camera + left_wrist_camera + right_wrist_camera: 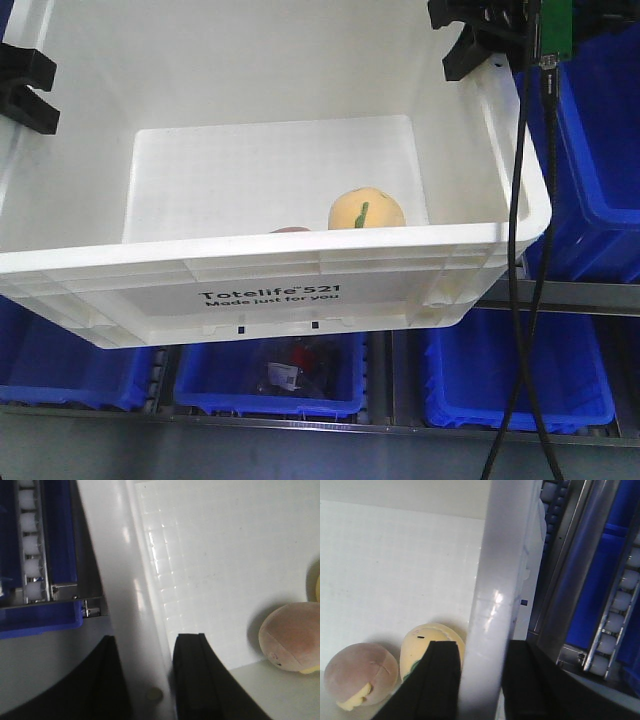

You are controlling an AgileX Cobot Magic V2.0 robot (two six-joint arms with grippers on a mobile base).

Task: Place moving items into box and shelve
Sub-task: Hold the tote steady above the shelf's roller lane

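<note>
The white box (250,265) with black "Totelife 521" print hangs tilted in front of the shelf, held by both side walls. My left gripper (25,85) is shut on the left rim (125,580), one finger inside and one outside. On the right rim (500,555) my right gripper (480,45) is shut the same way. Both moving items lie on the box floor. The yellow-orange ball (366,210) with its green stripe rests near the front wall, and the pinkish ball (291,229) peeks just over that wall. The wrist views show the pinkish ball (290,635) and both balls (427,640) (362,675) close together.
Blue bins (520,375) sit on the shelf level below the box, one holding a clear bag of dark parts (290,372). A taller blue bin (600,150) stands to the right. Roller tracks (30,545) (620,605) run beside the box. A black cable (520,250) hangs at the right.
</note>
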